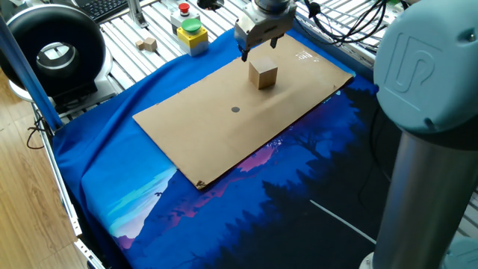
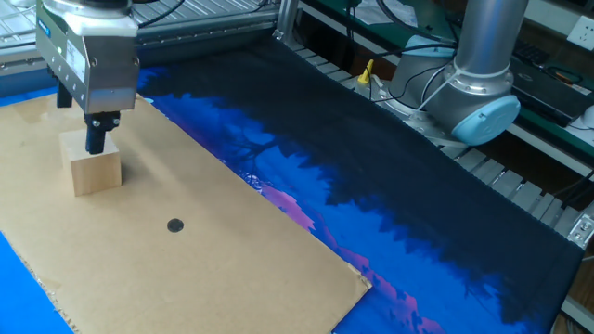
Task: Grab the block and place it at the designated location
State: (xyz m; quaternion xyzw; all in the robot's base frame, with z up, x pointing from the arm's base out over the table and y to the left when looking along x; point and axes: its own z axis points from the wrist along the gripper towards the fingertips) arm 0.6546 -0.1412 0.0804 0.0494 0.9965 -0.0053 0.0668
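Observation:
The block (image 1: 262, 75), a light tan wooden cube, sits on the far part of the brown cardboard (image 1: 202, 142). It also shows at the left in the other fixed view (image 2: 96, 171). My gripper (image 1: 259, 49) hangs just above the block, open and empty, with its fingers spread. In the other fixed view the gripper (image 2: 83, 125) has one dark finger (image 2: 96, 139) right at the block's top edge. The designated location, a small dark grey dot (image 1: 235, 110), lies on the cardboard nearer the middle, also seen in the other fixed view (image 2: 174, 224).
A blue patterned cloth (image 1: 224, 217) lies under the cardboard. A yellow box with green and red buttons (image 1: 191, 31), a much smaller pale cube (image 1: 149, 44) and a black round device (image 1: 49, 52) stand at the back. The arm's grey base (image 2: 471, 93) stands at the right.

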